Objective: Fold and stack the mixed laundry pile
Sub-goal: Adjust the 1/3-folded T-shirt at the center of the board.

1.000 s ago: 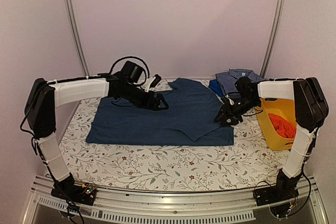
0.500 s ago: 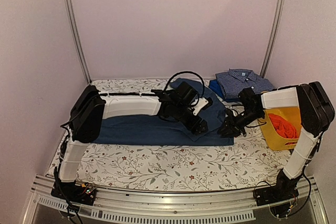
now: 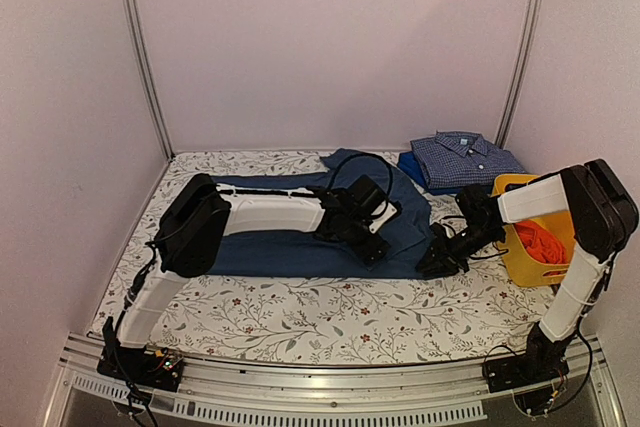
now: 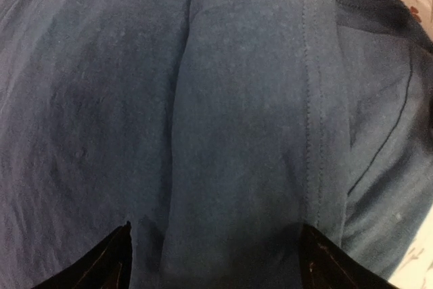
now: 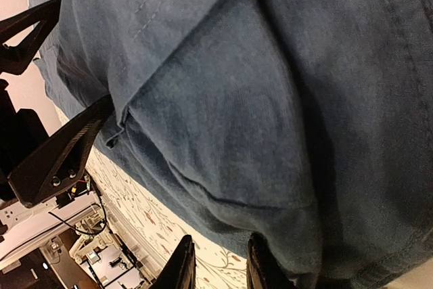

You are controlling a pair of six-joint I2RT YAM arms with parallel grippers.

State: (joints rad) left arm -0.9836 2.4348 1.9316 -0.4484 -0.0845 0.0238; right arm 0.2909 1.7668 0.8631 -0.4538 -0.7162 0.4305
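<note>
yellow basket (image 3: 508, 252) sits at the right edge of the floral tabletop (image 3: 300, 312). 1 red-orange cloth (image 3: 540, 240) is bunched inside it; nothing else shows in there.

dark blue garment (image 3: 270, 247) is the biggest item. it lies spread flat mid-tabletop, wider than deep, with 1 flap folded over its right part; the stitched hem of that flap runs down the left wrist view. fabric is mostly smooth, with a few soft creases.

check shirt (image 3: 465, 155) is folded, collar up, at the far right corner behind the basket. 1 small blue folded piece (image 3: 411, 167) lies under it, showing at its left and front edges.

left claw (image 4: 216, 235) has its tips wide apart, low over the folded flap, with nothing between them.

right claw (image 5: 218, 262) is narrow, tips at the garment's near right hem. can't tell if cloth is pinched.
</note>
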